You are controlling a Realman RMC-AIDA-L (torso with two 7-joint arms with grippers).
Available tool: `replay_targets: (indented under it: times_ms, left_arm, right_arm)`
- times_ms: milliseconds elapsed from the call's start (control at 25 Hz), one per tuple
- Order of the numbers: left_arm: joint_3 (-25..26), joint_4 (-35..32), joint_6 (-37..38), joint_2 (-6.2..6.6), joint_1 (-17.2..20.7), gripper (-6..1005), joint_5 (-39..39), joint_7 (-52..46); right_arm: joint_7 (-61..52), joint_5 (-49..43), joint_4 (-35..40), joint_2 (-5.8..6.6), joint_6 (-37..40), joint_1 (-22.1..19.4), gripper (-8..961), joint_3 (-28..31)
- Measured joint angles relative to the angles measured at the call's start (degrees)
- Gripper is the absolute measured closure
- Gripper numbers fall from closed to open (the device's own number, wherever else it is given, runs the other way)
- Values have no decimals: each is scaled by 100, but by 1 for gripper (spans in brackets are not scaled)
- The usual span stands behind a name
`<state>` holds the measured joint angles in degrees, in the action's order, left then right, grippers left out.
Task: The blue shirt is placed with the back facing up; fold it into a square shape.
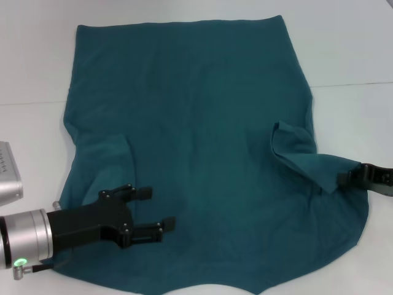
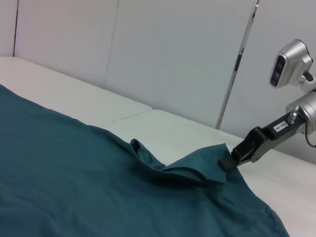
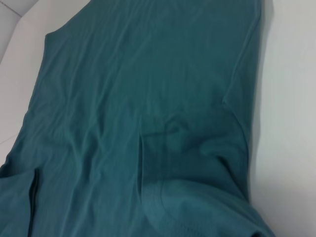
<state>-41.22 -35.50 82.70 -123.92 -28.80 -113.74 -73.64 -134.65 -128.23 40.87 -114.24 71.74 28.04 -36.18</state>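
The blue shirt (image 1: 190, 141) is soft and limp; your right gripper (image 1: 351, 178) pinches its sleeve hem, left gripper (image 1: 156, 210) hovers spread wide above its opposite side.

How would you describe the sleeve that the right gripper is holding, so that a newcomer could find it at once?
Start from the blue shirt spread over the white table. On its right edge, the right gripper pinches a sleeve. Unlike the flat left sleeve, it is lifted and folded inward.
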Motion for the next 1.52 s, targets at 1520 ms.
replay_targets:
  times_ms: [1520]
  left_arm:
    - [12, -27, 1, 0, -64, 91, 28, -19]
  right_arm:
    - [695, 893, -167, -165, 840, 695, 954, -113]
